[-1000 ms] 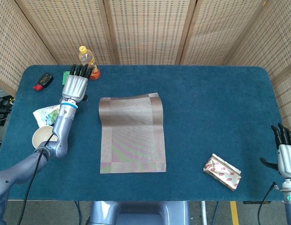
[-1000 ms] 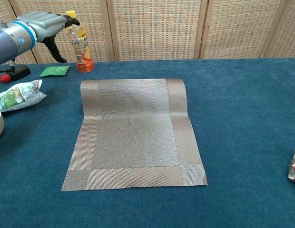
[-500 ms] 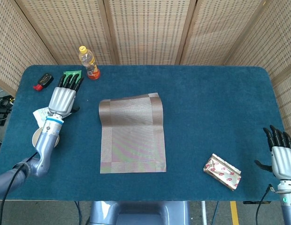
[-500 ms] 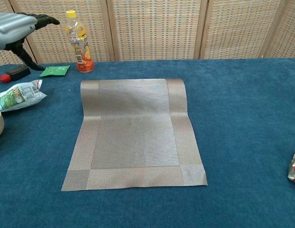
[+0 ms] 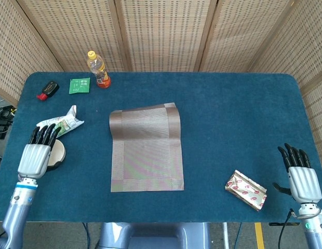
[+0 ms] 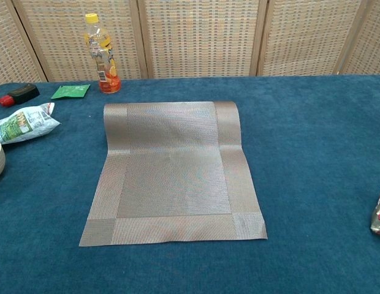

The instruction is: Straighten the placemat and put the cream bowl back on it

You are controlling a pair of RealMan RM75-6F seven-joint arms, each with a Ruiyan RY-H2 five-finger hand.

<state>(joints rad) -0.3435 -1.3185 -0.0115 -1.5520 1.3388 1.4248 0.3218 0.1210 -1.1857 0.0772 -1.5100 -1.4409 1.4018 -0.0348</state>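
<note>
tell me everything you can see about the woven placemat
The woven grey-brown placemat is rectangular, with a darker border band framing a finer-striped centre. It lies mid-table on the blue cloth, slightly askew. Its far edge curls up and over instead of lying flat; the near edge is flat. Nothing rests on it and neither hand touches it.

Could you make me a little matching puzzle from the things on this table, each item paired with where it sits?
Things:
1. cream bowl
2. bottle
3. placemat
4. shiny wrapper

Places:
A. far edge, standing upright
B. middle of the table, far end curled up
C. near right, close to the right hand
D. left edge, partly hidden by the left hand

Pairs: 1-D, 2-A, 3-B, 4-C
</note>
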